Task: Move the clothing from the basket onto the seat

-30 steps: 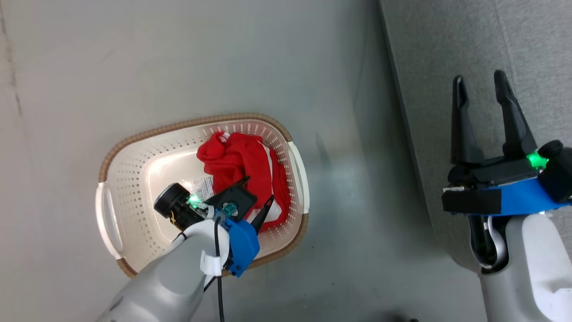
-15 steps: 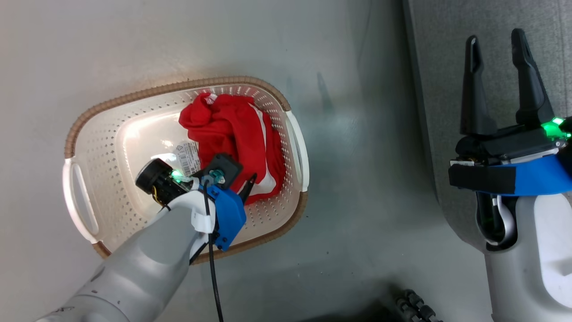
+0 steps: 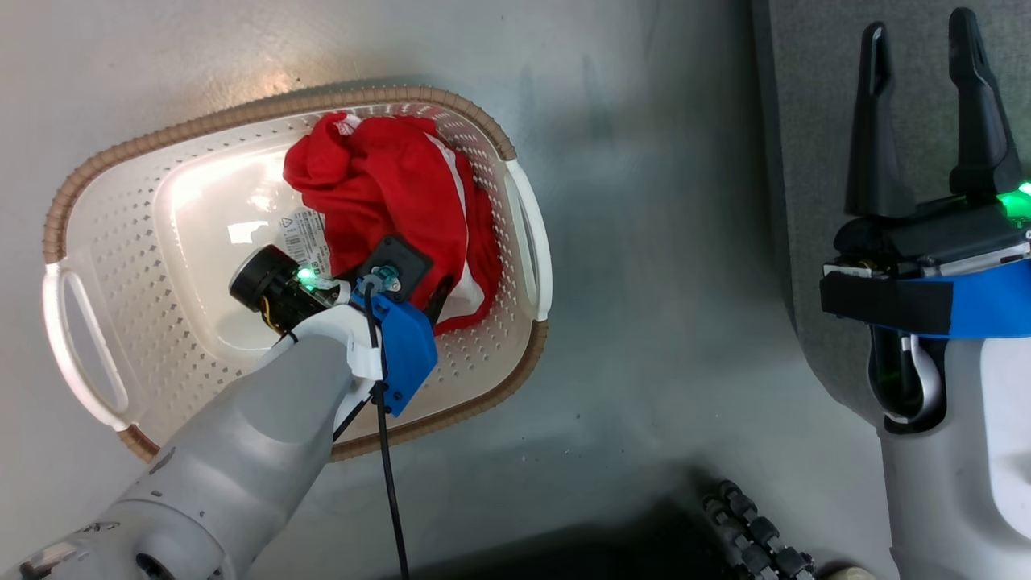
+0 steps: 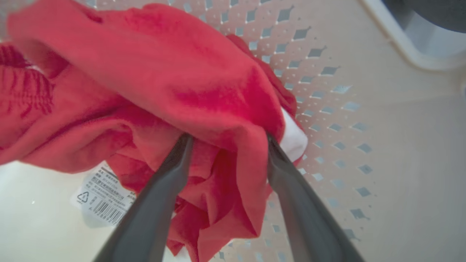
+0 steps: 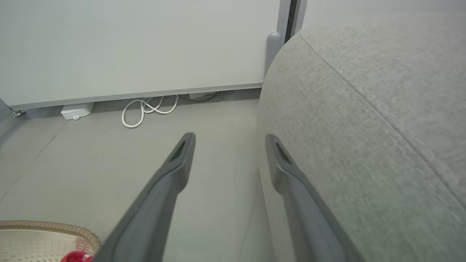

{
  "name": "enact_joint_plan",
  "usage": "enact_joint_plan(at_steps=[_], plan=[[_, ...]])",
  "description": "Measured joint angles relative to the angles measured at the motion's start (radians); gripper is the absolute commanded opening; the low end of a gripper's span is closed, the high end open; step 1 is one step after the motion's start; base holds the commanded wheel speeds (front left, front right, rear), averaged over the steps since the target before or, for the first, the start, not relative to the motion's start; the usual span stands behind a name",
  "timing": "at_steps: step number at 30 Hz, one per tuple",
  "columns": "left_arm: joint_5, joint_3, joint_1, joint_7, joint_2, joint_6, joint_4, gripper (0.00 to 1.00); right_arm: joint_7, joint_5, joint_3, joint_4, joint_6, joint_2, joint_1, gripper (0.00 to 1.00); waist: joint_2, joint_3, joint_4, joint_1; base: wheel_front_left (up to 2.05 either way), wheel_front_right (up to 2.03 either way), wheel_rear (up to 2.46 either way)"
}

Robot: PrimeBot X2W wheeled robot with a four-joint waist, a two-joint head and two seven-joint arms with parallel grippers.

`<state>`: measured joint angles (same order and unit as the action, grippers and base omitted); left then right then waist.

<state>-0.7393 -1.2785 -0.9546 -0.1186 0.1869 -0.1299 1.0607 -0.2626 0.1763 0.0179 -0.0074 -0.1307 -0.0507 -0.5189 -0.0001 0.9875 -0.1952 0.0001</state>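
We are holding our left gripper (image 4: 228, 138) wide inside the basket (image 3: 105, 242), its fingers (image 4: 164, 182) straddling a fold of the red clothing (image 3: 387, 185), which is lying bunched toward the basket's 2 o'clock side. We are risking a pinch on just a thin outer fold, so the cloth could slip free on the lift, or snag the holes and drag the light basket along. Our right gripper (image 3: 918, 24) is hovering wide and empty at 3 o'clock, over the seat (image 3: 813, 121).

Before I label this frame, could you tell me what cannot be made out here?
Left hand fingertips: left wrist view, buried in the clothing.
How many garments: bunched together, head view.
Label print: left wrist view, blurred, partly under clothing.
Seat extent: head view, cut by right edge.
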Motion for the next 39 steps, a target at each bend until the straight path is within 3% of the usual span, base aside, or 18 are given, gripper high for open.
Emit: enact_joint_plan(at_steps=[10, 11, 12, 13, 14, 39], plan=[[0.0, -0.001, -0.02, 0.008, -0.002, 0.0, -0.004, 1.0, -0.002, 0.001, -0.002, -0.013, 0.0, 0.0, -0.012, 1.0, 0.0, 0.04, -0.009, -0.0001, 0.0, 0.0, 0.0], [0.002, -0.001, -0.021, 0.013, -0.002, 0.0, -0.003, 0.45, -0.002, 0.001, -0.002, -0.014, 0.0, 0.0, -0.012, 1.0, 0.0, 0.042, -0.01, -0.0001, 0.0, 0.0, 0.0], [0.005, -0.001, -0.023, 0.016, -0.002, 0.0, -0.003, 0.22, -0.002, 0.001, -0.001, -0.016, 0.0, 0.0, -0.012, 1.0, 0.0, 0.044, -0.011, -0.0001, 0.0, 0.0, 0.0], [0.011, -0.001, -0.024, 0.017, -0.002, 0.0, -0.002, 0.22, -0.002, 0.001, -0.001, -0.016, 0.0, 0.0, -0.012, 1.0, 0.0, 0.045, -0.011, -0.0001, 0.0, 0.0, 0.0], [0.012, -0.001, -0.025, 0.019, -0.002, 0.0, -0.002, 0.0, -0.002, 0.001, 0.0, -0.016, 0.0, 0.0, -0.013, 1.0, 0.0, 0.046, -0.011, -0.0001, 0.0, 0.0, 0.0], [0.027, -0.001, 0.009, -0.06, -0.028, 0.0, -0.098, 0.0, -0.002, -0.025, 0.015, 0.025, 0.0, 0.001, -0.009, 1.0, 0.0, -0.075, 0.053, -0.0002, 0.0, 0.0, 0.0]])
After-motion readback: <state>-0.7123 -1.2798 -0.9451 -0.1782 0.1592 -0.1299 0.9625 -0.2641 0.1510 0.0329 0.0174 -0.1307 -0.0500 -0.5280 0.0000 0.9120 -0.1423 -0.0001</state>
